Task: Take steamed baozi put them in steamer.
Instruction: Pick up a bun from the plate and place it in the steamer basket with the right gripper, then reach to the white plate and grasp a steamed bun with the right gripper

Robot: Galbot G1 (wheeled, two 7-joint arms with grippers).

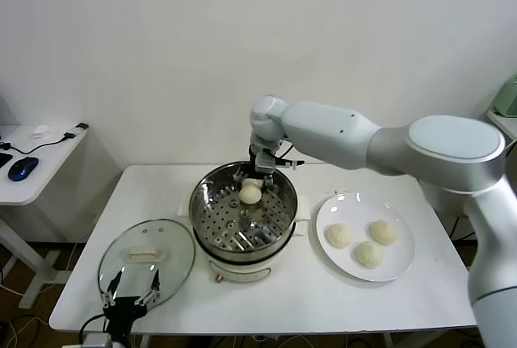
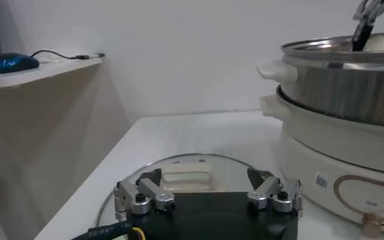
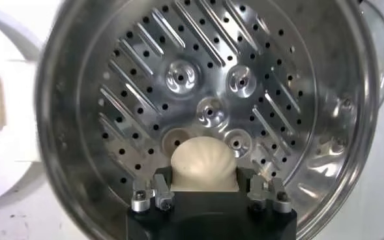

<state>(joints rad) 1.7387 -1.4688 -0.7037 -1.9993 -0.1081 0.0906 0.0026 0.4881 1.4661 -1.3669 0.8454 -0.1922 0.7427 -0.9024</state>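
Right end effector (image 3: pixel 205 189): one baozi (image 3: pixel 203 166); plate (image 1: pixel 404 266): three.

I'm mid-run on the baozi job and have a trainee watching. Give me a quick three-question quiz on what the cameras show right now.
1. True or false: the plate holds four baozi.
2. Which gripper holds a baozi? A) left gripper B) right gripper C) neither
3. Fill in: the glass lid lies on the table to the robot's ____ of the steamer.

Key:
1. False; three lie on the plate, and the fourth is held over the steamer's perforated tray.
2. B; its jaws are shut on the bun, while the left gripper waits open by the lid.
3. left
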